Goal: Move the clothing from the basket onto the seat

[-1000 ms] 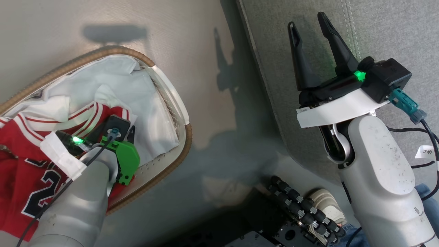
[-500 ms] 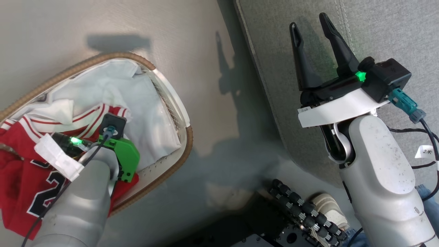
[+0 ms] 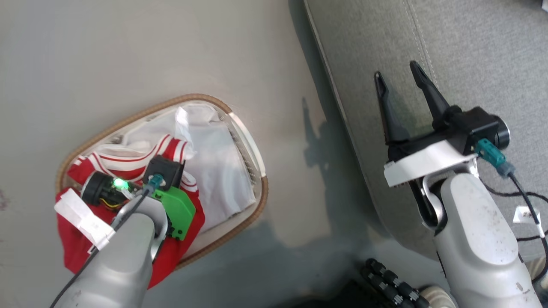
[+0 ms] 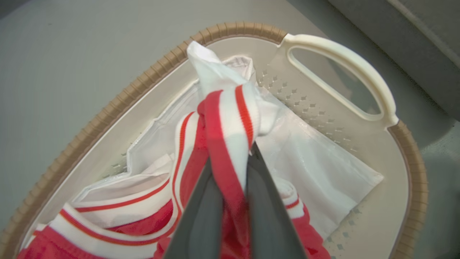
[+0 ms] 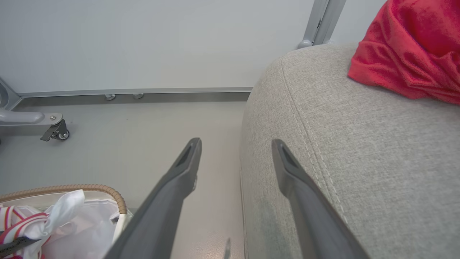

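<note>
The basket [image 3: 141, 115] sits on the floor left of the seat, a grey sofa [image 3: 471, 51]. Red clothing [image 3: 70, 239] with red-striped white trim lies over its near end, on the white liner [image 3: 222, 179]. In the left wrist view my left gripper [image 4: 231, 158] is shut on a bunched striped edge of the jersey [image 4: 230, 118], held up above the basket rim [image 4: 230, 28]; a fold of white clothing rises with it. My right gripper [image 3: 396, 70] hangs open over the sofa's edge [image 5: 377, 162], nothing between its fingers. Another red garment [image 5: 409, 46] lies on the sofa.
Bare floor separates the basket from the sofa. A black ribbed cable chain [image 3: 389, 286] and a person's shoe [image 3: 428, 297] are at the bottom edge. Cables [image 3: 526, 209] trail by my right forearm. A wheeled metal frame [image 5: 54, 131] stands by the far wall.
The head camera has pulled back, so the basket looks smaller. My left gripper has drawn the jersey's striped edge upward, bunching it. The right gripper stays open by the sofa.
</note>
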You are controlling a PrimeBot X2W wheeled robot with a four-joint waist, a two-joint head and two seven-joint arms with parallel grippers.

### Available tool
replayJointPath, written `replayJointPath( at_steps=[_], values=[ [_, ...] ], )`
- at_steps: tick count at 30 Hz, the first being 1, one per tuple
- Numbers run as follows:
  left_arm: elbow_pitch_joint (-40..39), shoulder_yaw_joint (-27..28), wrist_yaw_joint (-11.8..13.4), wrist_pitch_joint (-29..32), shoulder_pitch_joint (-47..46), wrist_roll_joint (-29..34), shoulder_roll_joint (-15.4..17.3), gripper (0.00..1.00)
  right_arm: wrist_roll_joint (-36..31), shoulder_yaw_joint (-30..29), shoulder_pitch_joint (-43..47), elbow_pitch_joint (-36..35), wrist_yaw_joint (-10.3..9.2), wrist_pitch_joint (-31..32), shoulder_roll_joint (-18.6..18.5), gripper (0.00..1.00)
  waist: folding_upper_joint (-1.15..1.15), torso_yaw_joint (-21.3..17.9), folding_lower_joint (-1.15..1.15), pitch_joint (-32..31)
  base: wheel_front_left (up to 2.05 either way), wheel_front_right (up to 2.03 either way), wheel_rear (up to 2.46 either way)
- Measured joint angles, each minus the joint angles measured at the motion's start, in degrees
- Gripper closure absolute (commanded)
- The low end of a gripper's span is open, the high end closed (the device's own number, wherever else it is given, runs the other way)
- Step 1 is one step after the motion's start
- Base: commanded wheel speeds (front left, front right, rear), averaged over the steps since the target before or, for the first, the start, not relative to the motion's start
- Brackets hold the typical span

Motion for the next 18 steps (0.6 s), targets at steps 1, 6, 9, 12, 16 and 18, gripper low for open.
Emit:
replayJointPath(
  at_steps=[1, 6, 9, 12, 16, 18],
  values=[
    [-1.34, -0.42, -0.05, -0.02, 0.91, 0.04, 0.24, 1.0, -0.54, -0.41, 0.79, 0.26, 0.0, 0.0, 0.01, 0.0, 0.0, 0.51, 0.0, -1.12, 0.0, 0.0, 0.0],
    [-6.98, -2.9, -0.58, -0.03, 3.55, 0.38, 1.0, 1.0, -2.72, -1.83, 4.77, 1.76, 0.0, 0.0, 0.02, 0.0, 0.0, 3.0, 0.0, -7.1, 0.0, 0.0, 0.0],
    [-10.56, -5.84, -0.78, -0.02, 4.72, -0.03, 1.41, 1.0, -3.76, -2.41, 8.09, 2.96, 0.0, 0.0, 0.01, 0.0, 0.0, 4.78, 0.0, -12.11, 0.0, 0.0, 0.0],
    [-13.72, -9.32, -0.85, -0.02, 4.88, -1.55, 2.35, 1.0, -4.21, -2.11, 10.91, 3.71, 0.0, 0.0, 0.01, 0.0, 0.0, 6.14, -0.01, -16.48, 0.0, 0.0, 0.0],
    [-17.49, -12.7, -0.86, -0.02, 4.7, -4.42, 4.23, 1.0, -4.55, -1.64, 14.19, 4.79, 0.0, 0.0, 0.0, 0.0, 0.0, 7.63, -0.01, -22.13, 0.0, 0.0, 0.0],
    [-19.19, -14.58, -0.86, -0.02, 4.04, -5.48, 5.12, 1.0, -4.61, -1.23, 15.69, 5.1, 0.0, 0.0, 0.0, 0.0, 0.0, 8.31, -0.01, -25.13, 0.0, 0.0, 0.0]
  ],
)
